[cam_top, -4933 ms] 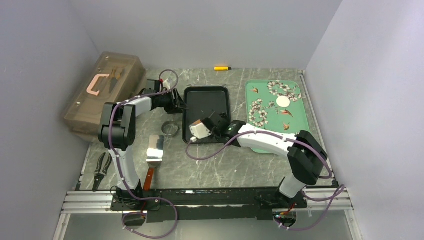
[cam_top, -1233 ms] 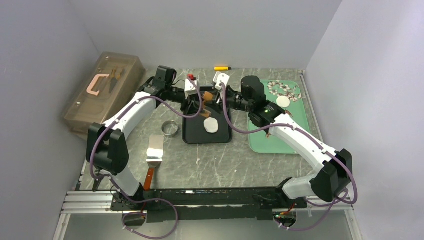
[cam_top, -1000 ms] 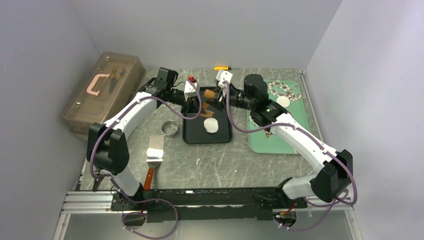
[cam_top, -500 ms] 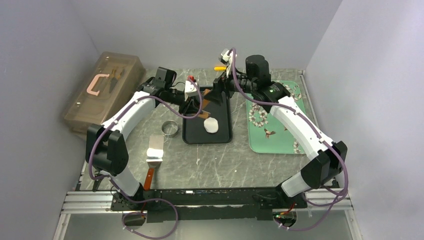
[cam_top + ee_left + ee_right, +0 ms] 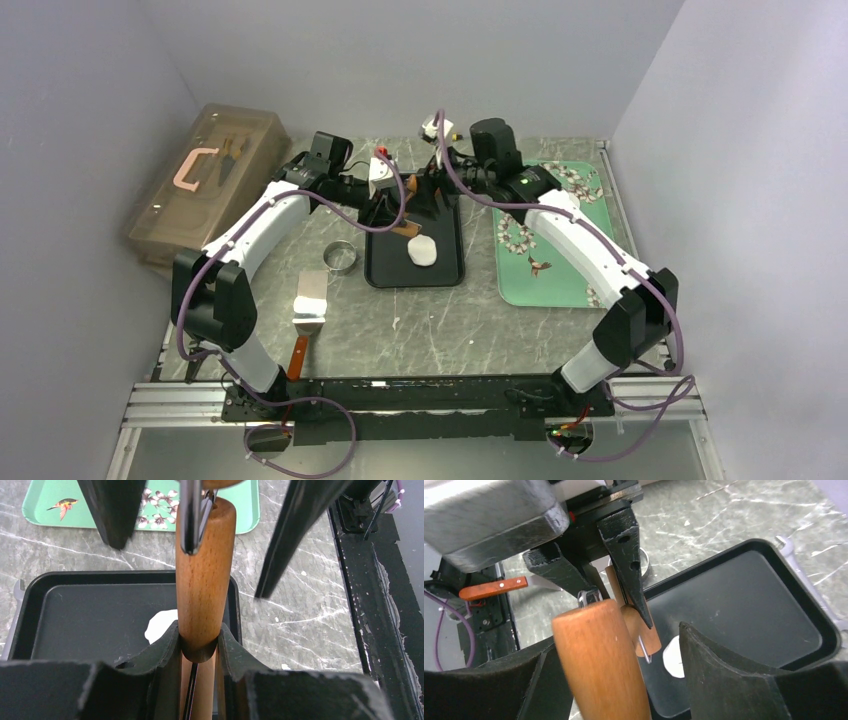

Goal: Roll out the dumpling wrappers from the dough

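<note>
Above the tray (image 5: 390, 265), the left end effector (image 5: 198, 632) clamps the rolling pin (image 5: 205, 570) handle and the right end effector (image 5: 619, 650) gapes round a roller at its end, likely needing to close before rolling the dough (image 5: 422, 251) mid-tray.

You read clock bearings from the middle tray (image 5: 445, 270) | dough (image 5: 423, 251) lies in it, roller (image 5: 407, 229) above its 12 o'clock end | side tray (image 5: 558, 286) at 3 o'clock, just beside | ring cutter (image 5: 342, 258) at 9 o'clock, on the desk (image 5: 470, 330) | scraper (image 5: 310, 296) at 8 o'clock, nearer you | box (image 5: 200, 190) at 10 o'clock, desk's left edge
</note>
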Controlling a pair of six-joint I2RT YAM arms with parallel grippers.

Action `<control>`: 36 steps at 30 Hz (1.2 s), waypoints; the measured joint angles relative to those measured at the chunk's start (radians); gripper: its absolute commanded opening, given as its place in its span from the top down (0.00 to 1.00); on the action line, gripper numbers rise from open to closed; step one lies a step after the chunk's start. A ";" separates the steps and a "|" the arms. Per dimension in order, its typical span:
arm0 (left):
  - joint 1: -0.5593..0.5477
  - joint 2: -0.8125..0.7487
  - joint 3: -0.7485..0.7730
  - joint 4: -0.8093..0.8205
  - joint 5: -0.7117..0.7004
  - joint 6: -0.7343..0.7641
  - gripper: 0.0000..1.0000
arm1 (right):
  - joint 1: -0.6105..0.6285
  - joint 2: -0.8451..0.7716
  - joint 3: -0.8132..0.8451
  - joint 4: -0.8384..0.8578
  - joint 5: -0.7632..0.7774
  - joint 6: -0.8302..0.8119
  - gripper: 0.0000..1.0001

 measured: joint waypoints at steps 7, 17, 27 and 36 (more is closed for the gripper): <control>0.003 0.000 0.000 0.000 0.008 -0.008 1.00 | 0.030 0.040 0.000 -0.013 0.002 -0.015 0.59; 0.005 0.000 0.000 0.000 0.009 -0.026 1.00 | 0.032 0.048 0.007 -0.001 -0.010 0.000 0.56; 0.010 0.000 0.000 0.008 0.016 -0.052 1.00 | 0.035 0.050 -0.018 0.092 -0.020 0.028 0.94; 0.015 0.003 0.000 0.016 0.021 -0.103 0.19 | 0.036 0.029 -0.105 0.219 0.009 0.027 1.00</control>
